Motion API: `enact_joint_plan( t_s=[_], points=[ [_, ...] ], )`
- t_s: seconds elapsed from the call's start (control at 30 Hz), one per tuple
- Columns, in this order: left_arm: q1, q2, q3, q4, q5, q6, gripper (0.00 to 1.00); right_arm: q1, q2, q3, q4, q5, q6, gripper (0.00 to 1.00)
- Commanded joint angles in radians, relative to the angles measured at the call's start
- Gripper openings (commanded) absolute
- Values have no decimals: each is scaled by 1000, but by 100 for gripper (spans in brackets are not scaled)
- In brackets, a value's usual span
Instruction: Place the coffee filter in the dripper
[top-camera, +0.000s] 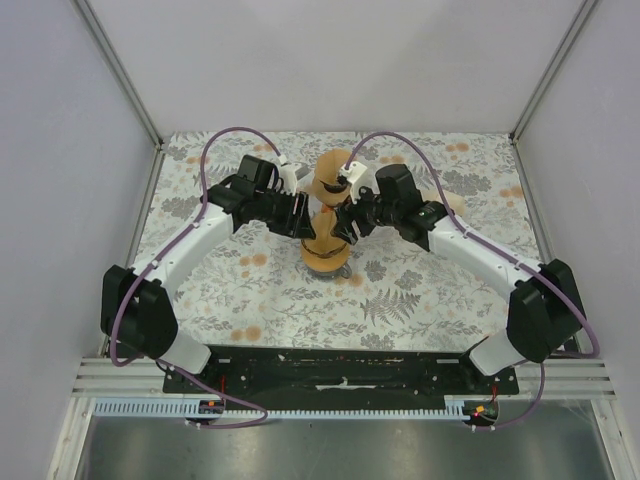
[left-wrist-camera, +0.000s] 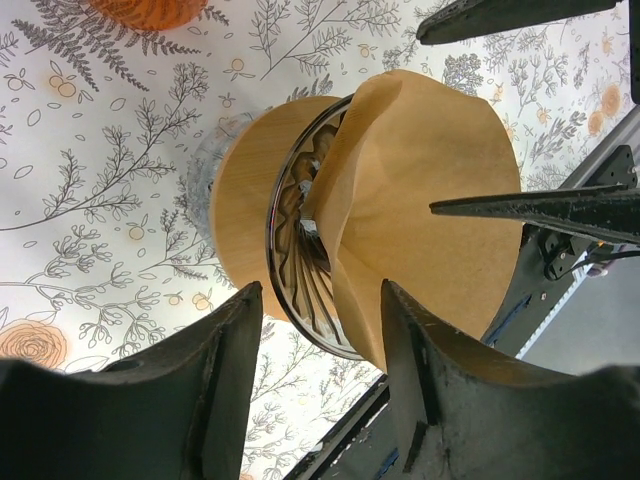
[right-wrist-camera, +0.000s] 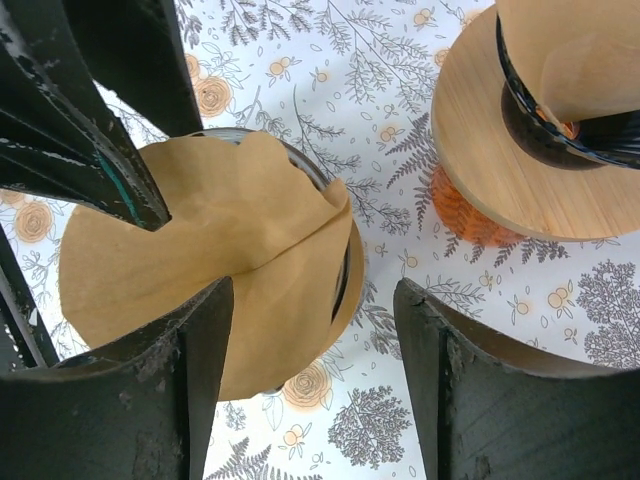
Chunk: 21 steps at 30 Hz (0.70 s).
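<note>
A: Now, coffee filter (right-wrist-camera: 200, 260), location?
B: Resting in the dripper (left-wrist-camera: 245, 200), one edge folded up. Left gripper (left-wrist-camera: 320, 300): fingers apart, empty. Right gripper (right-wrist-camera: 312, 300): fingers wide apart, empty.

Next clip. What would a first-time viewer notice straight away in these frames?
The left gripper and right gripper meet at mid-table, jaws open, on either side of a wood-collared dripper. Its brown coffee filter sits folded and lopsided in the cone. Just behind stands a second dripper with another filter, on the floral tablecloth.
</note>
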Motion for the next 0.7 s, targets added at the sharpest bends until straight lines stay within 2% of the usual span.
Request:
enact_joint_plan(
  t_s=[0.0, 0.13, 0.37, 0.43, 0.5, 0.6, 0.67],
  points=[
    [-5, -12, 53, -1, -2, 34, 60, 0, -40, 38, -15, -34, -17, 72],
    [-5, -18, 84, -18, -7, 48, 66, -2, -74, 43, -17, -10, -14, 72],
    [18, -15, 145, -33, -34, 41, 68, 63, -134, 92, -74, 118, -23, 63],
    [33, -16, 150, -30, -37, 24, 68, 83, -143, 89, -75, 124, -17, 48],
    [47, -16, 145, -27, -47, 5, 68, 110, -126, 91, -75, 130, -2, 27],
    [73, -19, 118, -12, -51, -44, 68, 173, -27, 158, -176, 209, 4, 1],
    [96, -27, 90, 1, -39, -88, 68, 202, 52, 234, -276, 280, 15, 0]
  ],
)
